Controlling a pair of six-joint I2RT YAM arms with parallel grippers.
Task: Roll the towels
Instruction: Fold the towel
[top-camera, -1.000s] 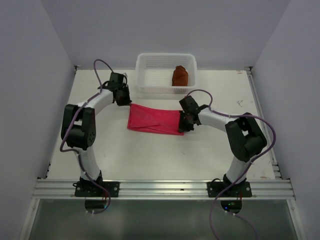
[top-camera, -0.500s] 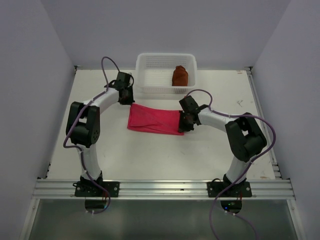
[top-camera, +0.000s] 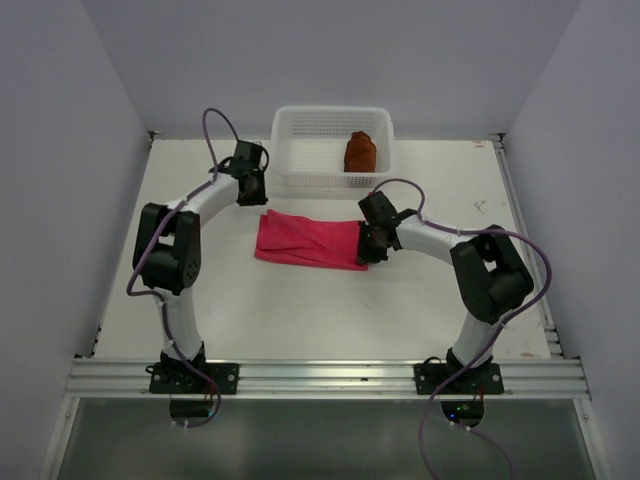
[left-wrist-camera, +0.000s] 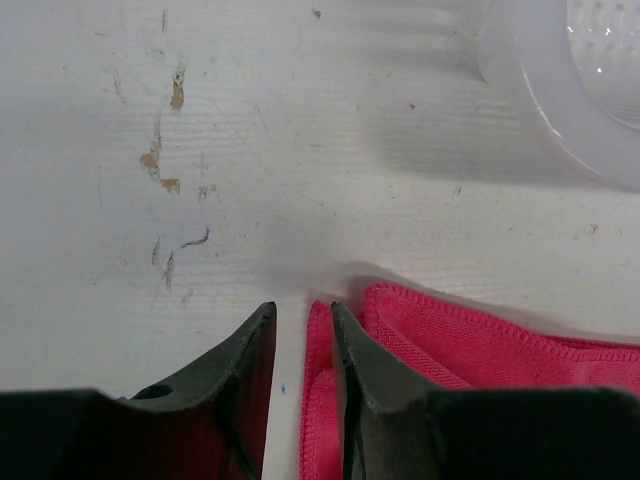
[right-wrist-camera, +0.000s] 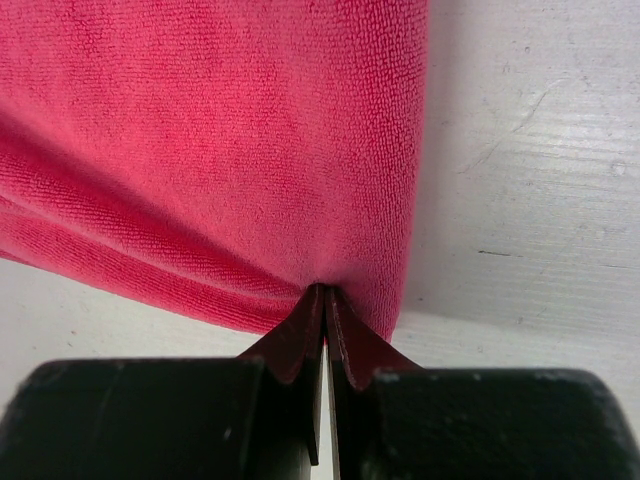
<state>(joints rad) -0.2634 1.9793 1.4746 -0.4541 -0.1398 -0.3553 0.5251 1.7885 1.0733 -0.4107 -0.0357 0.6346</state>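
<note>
Pink towel (top-camera: 307, 241), R end effector (right-wrist-camera: 325, 293) clamps its edge, L end effector (left-wrist-camera: 302, 310) parted

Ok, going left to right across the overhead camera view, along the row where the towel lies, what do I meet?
In order: left gripper → flat pink cloth towel → right gripper, shut on the towel's right edge.
</note>
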